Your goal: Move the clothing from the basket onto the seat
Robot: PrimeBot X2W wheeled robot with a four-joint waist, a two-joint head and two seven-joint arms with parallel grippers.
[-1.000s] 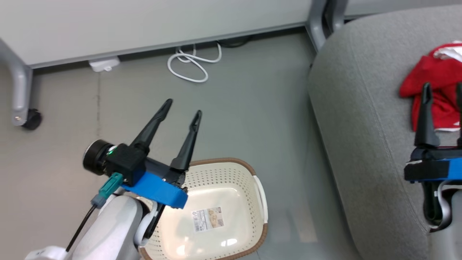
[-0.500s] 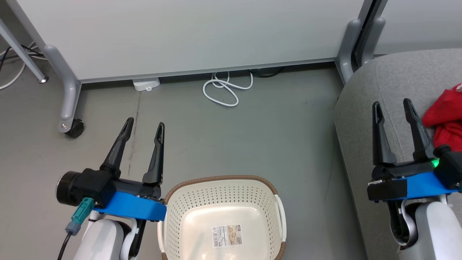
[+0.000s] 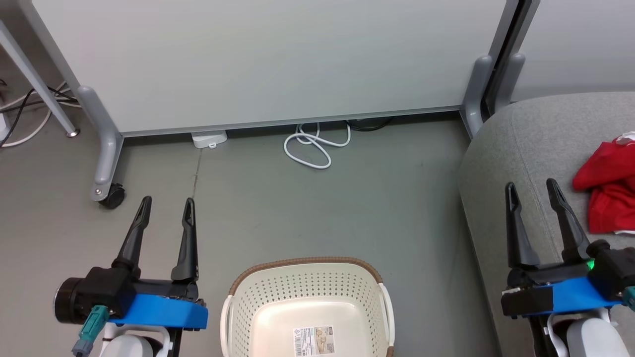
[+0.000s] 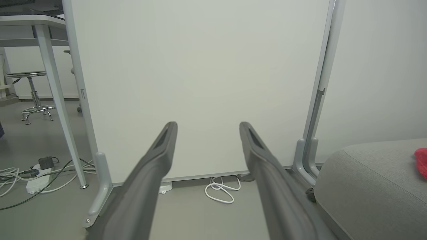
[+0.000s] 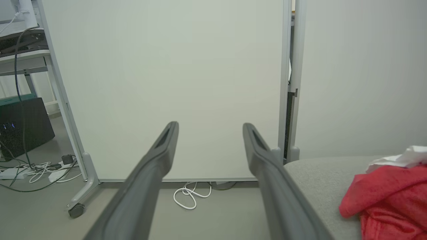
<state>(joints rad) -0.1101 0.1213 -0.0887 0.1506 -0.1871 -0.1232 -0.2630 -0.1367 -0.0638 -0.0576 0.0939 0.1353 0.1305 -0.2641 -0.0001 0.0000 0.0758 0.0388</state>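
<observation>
The cream basket [image 3: 307, 292] with its brown rim stands on the floor at bottom centre, holding nothing but a label on its floor. Red clothing [image 3: 606, 191] with white trim lies on the grey seat [image 3: 516, 148] at the right, also seen as red clothing [image 5: 390, 200] on the seat [image 5: 320, 176] in the right wrist view. My left gripper [image 3: 166, 206] is open over the floor, left of the basket. My right gripper [image 3: 532, 187] is open over the seat's near edge, left of the clothing and apart from it. Both hold nothing.
A pale partition panel [image 3: 268, 59] on grey castor legs [image 3: 106, 173] stands behind. A coiled white cable [image 3: 315, 146] and a white adapter [image 3: 208, 139] lie at its foot. More cables and a power strip [image 4: 33, 181] lie at the far left, beside a table leg [image 3: 37, 84].
The head camera has swung left and tilted up, so the seat and clothing slid right. Both grippers have drawn back toward the bottom corners, staying open; the left one left the basket's rim.
</observation>
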